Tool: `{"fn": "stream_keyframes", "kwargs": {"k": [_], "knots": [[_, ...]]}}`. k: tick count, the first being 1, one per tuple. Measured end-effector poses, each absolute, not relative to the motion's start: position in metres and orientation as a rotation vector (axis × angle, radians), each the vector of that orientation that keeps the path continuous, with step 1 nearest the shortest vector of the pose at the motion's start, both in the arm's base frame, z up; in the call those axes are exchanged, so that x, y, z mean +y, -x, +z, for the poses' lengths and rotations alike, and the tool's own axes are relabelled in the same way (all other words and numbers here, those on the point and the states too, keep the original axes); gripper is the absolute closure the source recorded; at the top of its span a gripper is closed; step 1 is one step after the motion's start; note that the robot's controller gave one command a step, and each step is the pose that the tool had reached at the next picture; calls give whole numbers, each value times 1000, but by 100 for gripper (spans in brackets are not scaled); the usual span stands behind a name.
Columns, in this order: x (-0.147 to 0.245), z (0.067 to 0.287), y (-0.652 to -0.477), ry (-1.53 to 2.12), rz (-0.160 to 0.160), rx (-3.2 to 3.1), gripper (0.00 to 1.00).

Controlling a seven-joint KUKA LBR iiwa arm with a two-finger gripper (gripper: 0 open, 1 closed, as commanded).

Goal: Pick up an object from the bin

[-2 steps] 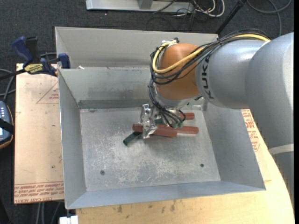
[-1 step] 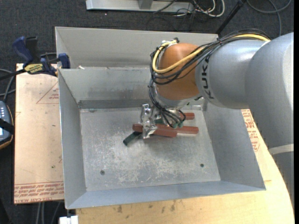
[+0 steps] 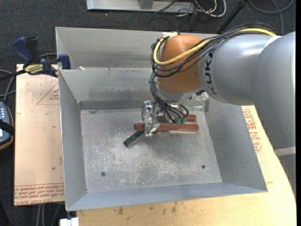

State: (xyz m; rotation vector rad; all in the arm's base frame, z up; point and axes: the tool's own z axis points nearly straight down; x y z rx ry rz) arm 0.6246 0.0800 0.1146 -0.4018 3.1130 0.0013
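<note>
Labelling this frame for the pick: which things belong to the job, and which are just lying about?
In the job:
pincer
reddish-brown bar beneath it, mid-bin
grey bin

Lying about:
dark green stick, left of the bar

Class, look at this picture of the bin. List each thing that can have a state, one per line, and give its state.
gripper: lowered into the bin, at the left end of the red-brown bar.
red-brown bar: lying lengthwise left to right, apparently on the bin floor.
dark green stick: lying slanted, upper end beside the gripper.
bin: open at the top.
</note>
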Motion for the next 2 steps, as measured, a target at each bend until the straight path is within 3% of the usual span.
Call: {"fn": "stream_keyframes", "kwargs": {"k": [2], "knots": [[83,224,-622,440,2,3108,100]]}}
